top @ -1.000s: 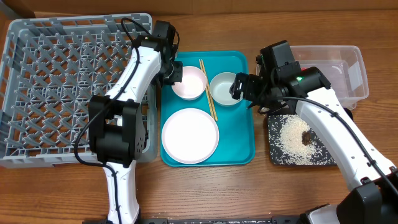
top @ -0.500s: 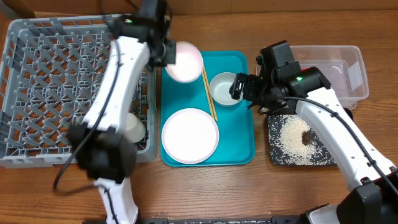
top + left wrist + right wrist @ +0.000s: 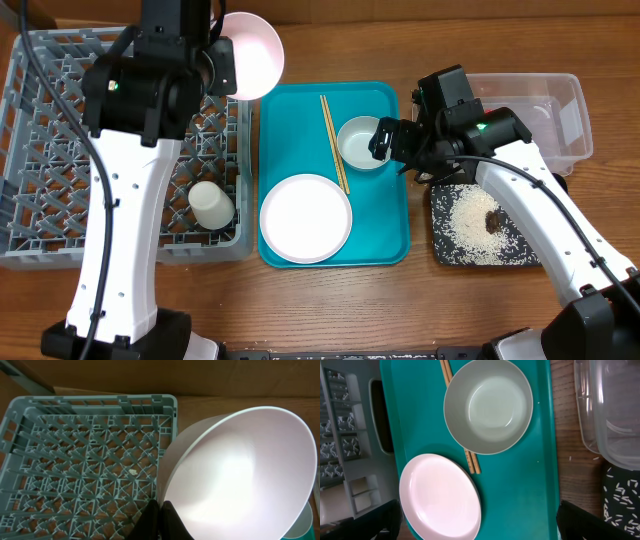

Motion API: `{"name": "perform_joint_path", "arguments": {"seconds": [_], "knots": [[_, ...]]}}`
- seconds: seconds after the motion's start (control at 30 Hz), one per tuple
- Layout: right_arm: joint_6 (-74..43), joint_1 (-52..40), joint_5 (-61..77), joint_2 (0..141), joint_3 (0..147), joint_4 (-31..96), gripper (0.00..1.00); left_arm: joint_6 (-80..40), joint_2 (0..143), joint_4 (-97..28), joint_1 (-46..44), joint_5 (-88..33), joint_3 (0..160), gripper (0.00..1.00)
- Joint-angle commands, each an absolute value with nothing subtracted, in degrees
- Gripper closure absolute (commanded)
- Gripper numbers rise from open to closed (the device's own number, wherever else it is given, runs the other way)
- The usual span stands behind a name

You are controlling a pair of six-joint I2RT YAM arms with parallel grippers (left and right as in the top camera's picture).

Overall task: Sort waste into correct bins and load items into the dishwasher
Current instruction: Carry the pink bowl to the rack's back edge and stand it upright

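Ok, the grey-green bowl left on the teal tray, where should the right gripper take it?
Pinch the bowl by its rim, one finger inside and one outside, coming straight down. It sits upright and open, so the thin rim is the only grippable edge. I'd use the side facing the clear tub, since the chopsticks lie against the opposite edge.

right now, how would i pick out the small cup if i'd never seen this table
Find the large grey dish rack on the left of the table. In its corner closest to the white plate sits a small white cup. It is the only dish seen in the rack.
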State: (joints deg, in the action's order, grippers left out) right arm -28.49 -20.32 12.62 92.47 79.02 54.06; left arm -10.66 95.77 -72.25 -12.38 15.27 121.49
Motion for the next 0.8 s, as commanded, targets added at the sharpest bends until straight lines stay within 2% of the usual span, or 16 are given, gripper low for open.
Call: {"name": "perform_joint_path", "arguments": {"seconds": [0.0, 0.33, 0.77], "knots": [[-28.5, -20.6, 12.0, 91.6, 80.6, 53.9, 0.0, -10.3, 94.0, -71.6, -12.8, 17.4, 122.0, 0.96], [-28.5, -20.6, 12.0, 91.6, 80.6, 53.9, 0.0, -11.0, 94.3, -69.6, -12.8, 18.9, 122.0, 0.96], [-28.5, -20.6, 12.0, 91.6, 80.6, 53.9, 0.0, -12.4, 95.1, -69.6, -13.9, 35.3, 121.9, 0.96]]}}
